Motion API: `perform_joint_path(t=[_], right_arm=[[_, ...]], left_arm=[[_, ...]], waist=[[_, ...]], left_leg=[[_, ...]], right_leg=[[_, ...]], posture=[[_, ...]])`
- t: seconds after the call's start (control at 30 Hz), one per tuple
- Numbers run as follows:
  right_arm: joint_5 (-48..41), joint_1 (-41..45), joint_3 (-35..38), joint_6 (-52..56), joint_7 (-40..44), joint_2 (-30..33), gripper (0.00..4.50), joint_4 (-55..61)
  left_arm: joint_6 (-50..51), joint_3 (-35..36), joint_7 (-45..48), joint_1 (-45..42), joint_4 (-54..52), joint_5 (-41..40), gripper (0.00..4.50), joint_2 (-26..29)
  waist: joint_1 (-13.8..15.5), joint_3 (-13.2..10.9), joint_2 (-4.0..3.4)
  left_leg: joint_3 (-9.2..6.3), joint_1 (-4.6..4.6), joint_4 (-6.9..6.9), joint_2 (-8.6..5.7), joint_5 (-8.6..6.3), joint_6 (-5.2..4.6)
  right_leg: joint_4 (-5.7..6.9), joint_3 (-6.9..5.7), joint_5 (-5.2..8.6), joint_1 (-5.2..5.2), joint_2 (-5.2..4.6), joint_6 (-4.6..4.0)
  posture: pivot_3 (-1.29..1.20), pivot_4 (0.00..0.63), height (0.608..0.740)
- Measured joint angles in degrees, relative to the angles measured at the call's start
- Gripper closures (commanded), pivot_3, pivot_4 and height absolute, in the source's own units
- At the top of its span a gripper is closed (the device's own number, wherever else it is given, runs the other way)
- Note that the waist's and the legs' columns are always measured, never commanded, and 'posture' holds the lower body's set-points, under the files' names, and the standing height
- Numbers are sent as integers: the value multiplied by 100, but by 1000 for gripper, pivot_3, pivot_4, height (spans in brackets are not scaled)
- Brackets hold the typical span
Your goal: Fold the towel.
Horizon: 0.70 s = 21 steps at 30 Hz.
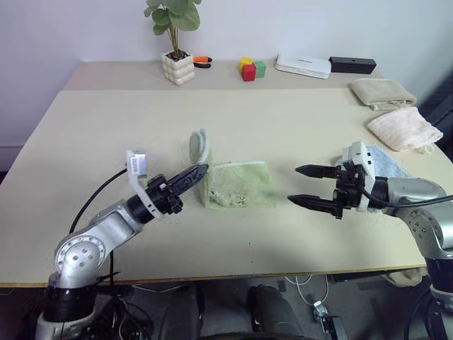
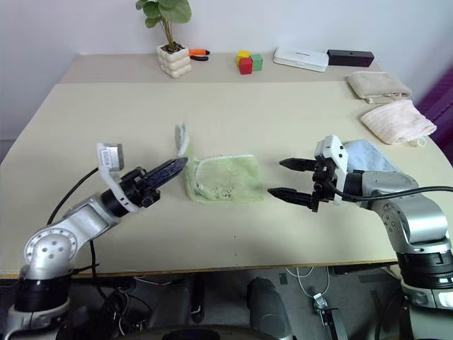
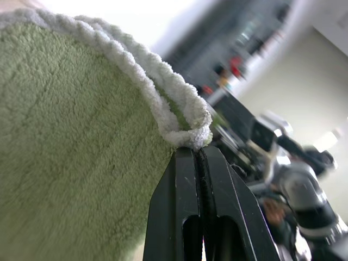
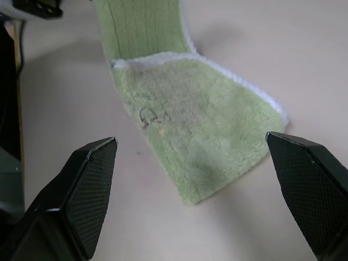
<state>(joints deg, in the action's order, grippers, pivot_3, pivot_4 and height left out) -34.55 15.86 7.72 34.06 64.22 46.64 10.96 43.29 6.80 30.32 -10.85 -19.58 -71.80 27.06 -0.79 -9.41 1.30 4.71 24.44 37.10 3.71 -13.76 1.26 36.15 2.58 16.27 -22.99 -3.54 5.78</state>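
Towel lies near the table centre, well in front of the plant pot, already doubled into a small pad. Left gripper, fingers pinched together on the towel's stitched edge, holds one flap raised off the pad. Right gripper hangs just right of the towel, jaws wide, holding nothing. Judgement: fold in progress; raised flap not yet laid over, final flattening left.
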Motion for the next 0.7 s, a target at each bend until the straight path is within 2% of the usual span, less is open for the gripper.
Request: perform_joint_path(t=[0.23,0.47,0.7], right_arm=[[-164,-140,362,-466,85,-67,0,231],[-515,-208,671,-571,-103,-295,0,511],[-490,-422,637,-695,-290,-324,0,681]], left_arm=[[-23,-754,996,-634,669,1062,4467,-56],[-385,-1455,1819,-1202,1526,2140,4467,-546],[-673,-1727,2150,-1859,2351,2886,4467,-1161]], waist=[[26,-1,0],[31,-2,2],[29,-2,2]], left_leg=[[0,4,6,-3,0,-1],[-7,4,5,-2,0,-1],[-11,4,6,-4,1,-2]], right_leg=[[0,1,-2,3,0,6],[3,-2,-4,3,4,10],[2,-3,-8,5,6,20]], posture=[[0,150,735],[0,150,735],[0,150,735]])
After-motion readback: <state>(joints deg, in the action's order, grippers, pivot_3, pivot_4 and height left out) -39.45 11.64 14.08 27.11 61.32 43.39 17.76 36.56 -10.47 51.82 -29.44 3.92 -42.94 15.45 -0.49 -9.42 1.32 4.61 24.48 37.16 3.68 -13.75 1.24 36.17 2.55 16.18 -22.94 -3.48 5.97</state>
